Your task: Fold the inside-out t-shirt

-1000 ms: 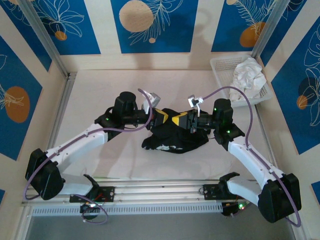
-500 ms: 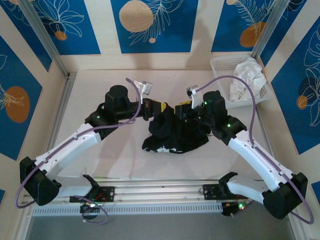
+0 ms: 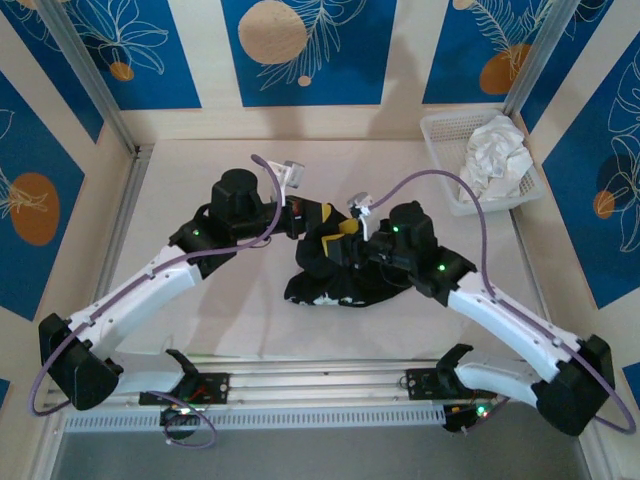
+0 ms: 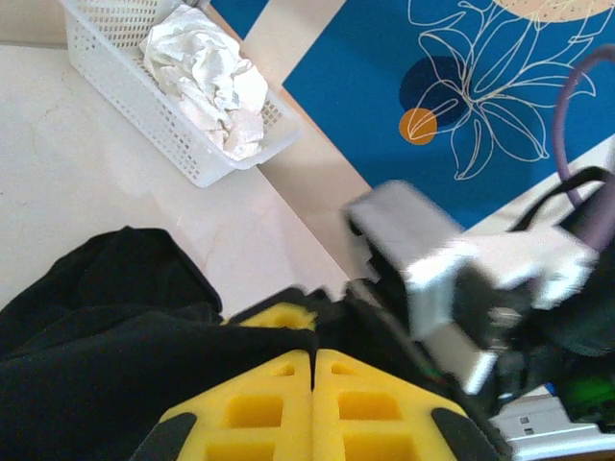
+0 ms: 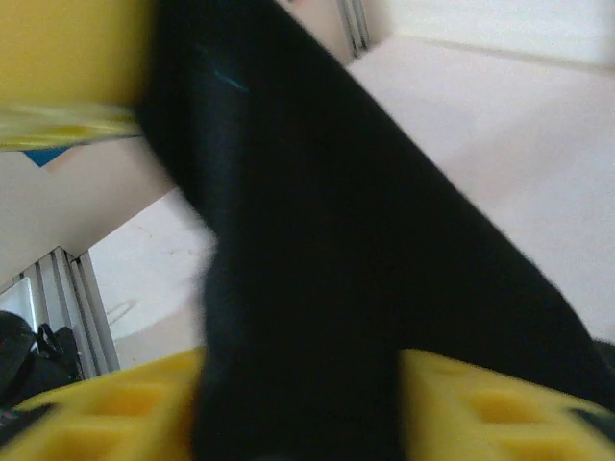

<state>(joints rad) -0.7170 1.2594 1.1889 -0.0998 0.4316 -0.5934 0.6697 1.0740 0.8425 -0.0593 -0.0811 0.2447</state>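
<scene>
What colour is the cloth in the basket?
White; the crumpled cloth shows best in the left wrist view.

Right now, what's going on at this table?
Both arms are working a black t-shirt bunched mid-table. The left gripper is shut on a raised fold of it. The right gripper has cloth running through its parted jaws; whether it grips is unclear. No neat fold is made yet.

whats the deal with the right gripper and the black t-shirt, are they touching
Touching. The right wrist view shows the t-shirt running through the right gripper, its black cloth lying against both yellow fingers.
</scene>
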